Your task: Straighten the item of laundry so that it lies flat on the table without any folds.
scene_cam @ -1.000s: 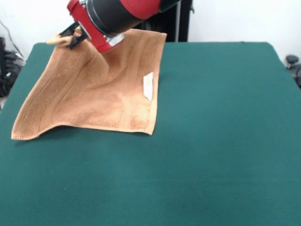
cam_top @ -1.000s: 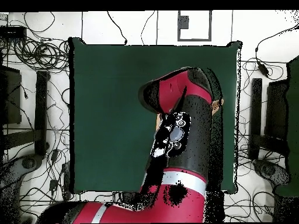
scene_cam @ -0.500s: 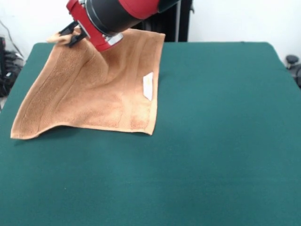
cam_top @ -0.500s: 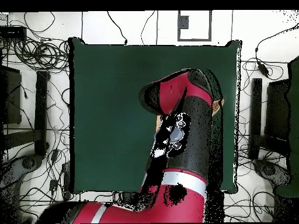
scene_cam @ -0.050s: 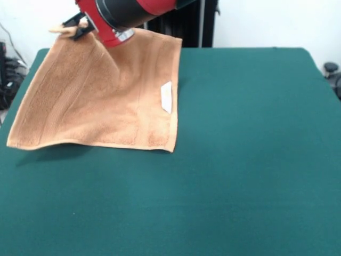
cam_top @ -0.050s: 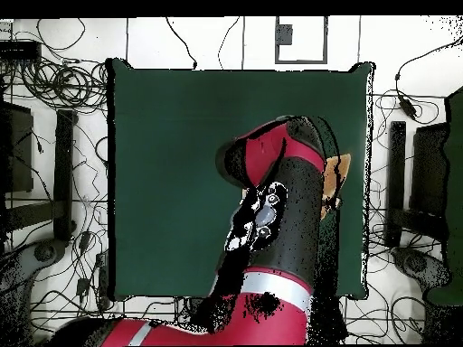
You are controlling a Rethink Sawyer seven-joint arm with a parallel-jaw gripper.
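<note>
Green desk [scene_cam @ -0.050s: 256, 160] fills front view. Towel [scene_cam @ -0.050s: 101, 101] spread at your picture-left far corner; one corner lifted, claw [scene_cam @ -0.050s: 76, 25] clamped on it; near-left corner off felt, shadow under. Label [scene_cam @ -0.050s: 167, 97] up. Step: pulling flat.

Overhead: arm [cam_top @ -0.050s: 276, 217] covers nearly all; towel sliver at desk [cam_top @ -0.050s: 172, 135] right edge. Next, probably: lower corner, let go.

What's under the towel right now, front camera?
Only the table shows around the towel. Its near-left corner is lifted, casting a shadow on the felt. The gripper pinches the far corner. Anything beneath the cloth is covered.
</note>
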